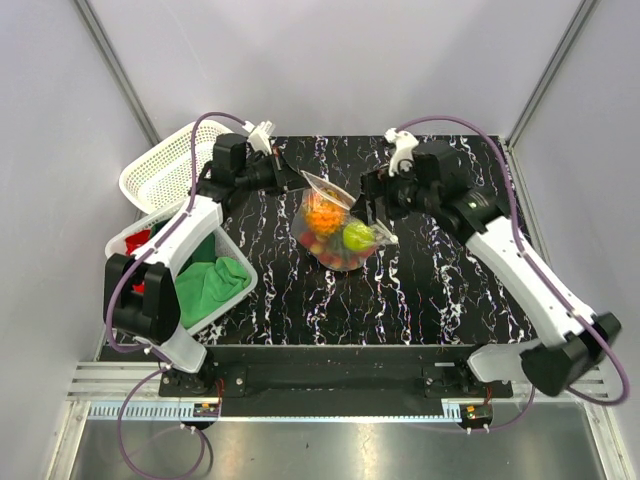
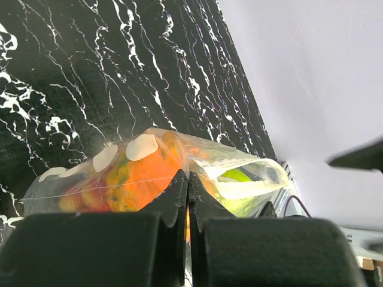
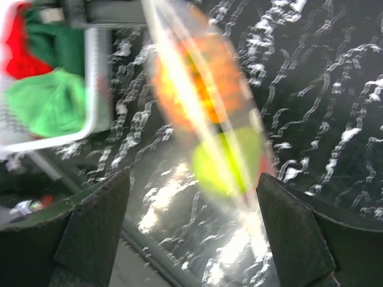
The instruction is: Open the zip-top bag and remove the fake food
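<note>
Clear dotted plastic of the zip-top bag [image 1: 335, 232], with the fake food [image 1: 322, 215] inside, is pinched at its rim by the closed left hand [image 2: 188, 185] above the black surface [image 1: 430, 290], the right hand [image 1: 374, 208] spread open beside it; a slipped pinch could let it sag shut.

Desk [image 1: 420, 290]: black slab, white marble veining, glossy glare patches. Pale grey wall panels [image 1: 340, 60] behind desk and on both sides. Slanted aluminium posts [image 1: 115, 65] at desk's far corners. Aluminium rail [image 1: 330, 405] along desk's near edge; brushed metal sheet [image 1: 330, 450] below it.
</note>
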Available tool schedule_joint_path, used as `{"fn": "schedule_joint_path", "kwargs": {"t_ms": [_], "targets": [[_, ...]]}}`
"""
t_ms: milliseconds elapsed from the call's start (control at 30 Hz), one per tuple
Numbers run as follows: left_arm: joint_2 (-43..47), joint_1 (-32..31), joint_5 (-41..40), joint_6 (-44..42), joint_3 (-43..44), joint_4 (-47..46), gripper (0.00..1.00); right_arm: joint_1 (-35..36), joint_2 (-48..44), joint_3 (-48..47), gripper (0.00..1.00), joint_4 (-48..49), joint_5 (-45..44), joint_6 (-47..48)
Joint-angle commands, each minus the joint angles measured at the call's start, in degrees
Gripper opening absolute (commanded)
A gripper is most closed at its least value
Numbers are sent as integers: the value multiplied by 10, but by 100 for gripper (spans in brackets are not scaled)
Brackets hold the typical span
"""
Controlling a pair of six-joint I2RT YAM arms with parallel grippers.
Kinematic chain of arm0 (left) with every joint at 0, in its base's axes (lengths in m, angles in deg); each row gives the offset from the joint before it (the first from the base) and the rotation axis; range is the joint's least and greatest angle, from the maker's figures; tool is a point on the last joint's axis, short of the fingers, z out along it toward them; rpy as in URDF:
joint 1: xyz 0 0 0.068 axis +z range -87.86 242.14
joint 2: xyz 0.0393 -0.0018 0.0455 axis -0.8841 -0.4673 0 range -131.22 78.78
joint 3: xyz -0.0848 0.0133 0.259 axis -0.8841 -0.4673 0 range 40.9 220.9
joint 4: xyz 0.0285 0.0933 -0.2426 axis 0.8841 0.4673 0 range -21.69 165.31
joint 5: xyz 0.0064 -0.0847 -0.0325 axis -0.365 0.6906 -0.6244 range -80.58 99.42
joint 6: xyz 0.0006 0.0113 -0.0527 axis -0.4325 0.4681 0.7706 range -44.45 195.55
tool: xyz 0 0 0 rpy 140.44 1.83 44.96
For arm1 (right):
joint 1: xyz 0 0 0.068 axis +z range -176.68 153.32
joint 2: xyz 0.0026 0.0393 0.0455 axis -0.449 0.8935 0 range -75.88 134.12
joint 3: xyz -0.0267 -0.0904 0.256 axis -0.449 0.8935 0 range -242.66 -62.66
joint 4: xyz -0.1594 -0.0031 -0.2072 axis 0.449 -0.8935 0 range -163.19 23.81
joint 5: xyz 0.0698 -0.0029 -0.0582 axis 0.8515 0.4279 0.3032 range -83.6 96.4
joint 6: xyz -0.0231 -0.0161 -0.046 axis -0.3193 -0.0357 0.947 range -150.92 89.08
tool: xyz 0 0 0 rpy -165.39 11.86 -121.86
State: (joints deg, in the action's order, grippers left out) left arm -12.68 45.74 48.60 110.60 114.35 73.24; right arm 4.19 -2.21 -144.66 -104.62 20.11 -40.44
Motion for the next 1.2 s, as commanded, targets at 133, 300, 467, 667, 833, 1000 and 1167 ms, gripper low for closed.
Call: {"fn": "schedule_joint_path", "kwargs": {"t_ms": [133, 300, 467, 667, 833, 1000, 1167], "targets": [[38, -13, 0, -23, 5, 5, 0, -2, 96, -62, 81, -2, -24, 35], [50, -20, 2, -31, -8, 19, 0, -2, 120, -49, 66, 4, -9, 25], [67, -25, -2, -45, -17, 34, 0, -2, 123, -27, 57, 16, -15, 24], [69, -32, -2, -46, -14, 37, 0, -3, 123, -15, 50, 21, -34, 40], [70, -37, -2, -45, -2, 42, 0, -3, 133, -5, 21, 20, 7, 31], [54, -38, -69, -56, 59, 142, 22, -2, 132, -43, 0, -23, 15, -4], [133, -40, -141, -68, 74, 198, 61, -2, 111, -49, 0, -22, 54, -81]]}}
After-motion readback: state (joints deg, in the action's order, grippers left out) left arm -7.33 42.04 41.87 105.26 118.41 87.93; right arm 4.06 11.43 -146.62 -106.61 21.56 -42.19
